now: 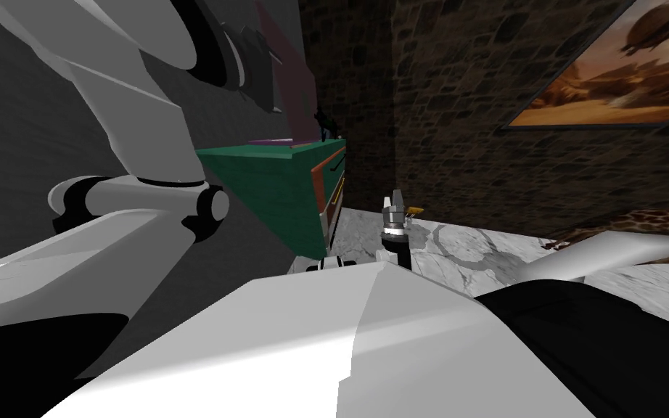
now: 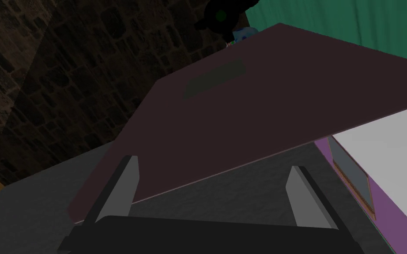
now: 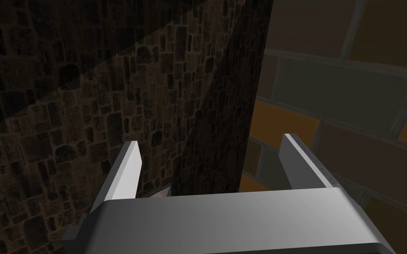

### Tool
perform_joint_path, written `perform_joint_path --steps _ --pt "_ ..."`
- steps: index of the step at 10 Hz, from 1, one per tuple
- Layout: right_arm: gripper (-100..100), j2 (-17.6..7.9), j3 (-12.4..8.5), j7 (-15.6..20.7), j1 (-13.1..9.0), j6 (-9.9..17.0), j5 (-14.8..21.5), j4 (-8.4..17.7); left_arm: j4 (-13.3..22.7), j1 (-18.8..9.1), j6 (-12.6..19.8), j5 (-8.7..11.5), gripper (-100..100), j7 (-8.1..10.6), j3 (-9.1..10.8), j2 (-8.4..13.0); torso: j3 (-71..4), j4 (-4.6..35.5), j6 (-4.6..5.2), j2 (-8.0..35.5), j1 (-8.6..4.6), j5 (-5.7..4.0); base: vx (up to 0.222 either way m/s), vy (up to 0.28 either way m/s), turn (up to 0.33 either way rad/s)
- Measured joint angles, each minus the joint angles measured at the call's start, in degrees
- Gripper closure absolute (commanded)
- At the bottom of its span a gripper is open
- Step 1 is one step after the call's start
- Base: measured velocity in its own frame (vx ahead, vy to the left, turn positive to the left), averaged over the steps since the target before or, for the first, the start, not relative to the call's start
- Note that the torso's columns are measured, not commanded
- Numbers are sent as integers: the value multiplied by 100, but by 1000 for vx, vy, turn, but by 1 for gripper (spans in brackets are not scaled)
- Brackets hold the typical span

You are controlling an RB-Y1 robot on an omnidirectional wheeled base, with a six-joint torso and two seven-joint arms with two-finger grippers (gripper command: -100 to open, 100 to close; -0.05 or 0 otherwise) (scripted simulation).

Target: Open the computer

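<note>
Dark stone walls (image 1: 471, 109); green desk (image 1: 282, 189) left of centre in head view carries the laptop (image 1: 271, 142). Lid (image 2: 260, 110) part-raised, its free edge crossing between left gripper's (image 2: 213, 164) spread fingers. Right gripper (image 3: 210, 140) released, empty.

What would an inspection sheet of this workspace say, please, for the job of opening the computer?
Surface: green cabinet top, laptop on it.
Job's things: laptop, dark maroon lid raised partway off purple base.
Clutter: small black object on cabinet's far end.
Grippers: left gripper open at lid's edge; right gripper open, facing the stone wall.
Cables: nothing seen.
Surroundings: stone wall, painting, marble floor.
</note>
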Motion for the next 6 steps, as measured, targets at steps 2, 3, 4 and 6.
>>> perform_joint_path --steps 2,3,4,6 --pt "0 0 0 0 0 0 0 0 236 -254 86 23 -100 -100 -28 120 0 -1 3 0 -5 -2 -2 -8 -130" --pt "0 0 0 0 0 0 0 0 307 -334 128 32 -100 -138 -36 187 1 -1 2 0 -5 -2 -2 -10 -90" --pt "0 0 0 0 0 0 0 0 470 -442 150 114 -100 -248 -7 296 1 0 1 1 -3 -1 -2 -12 -93" --pt "0 0 0 0 0 0 0 0 609 -662 285 144 -100 -321 -21 442 1 0 2 1 -4 -1 -1 -10 -105"
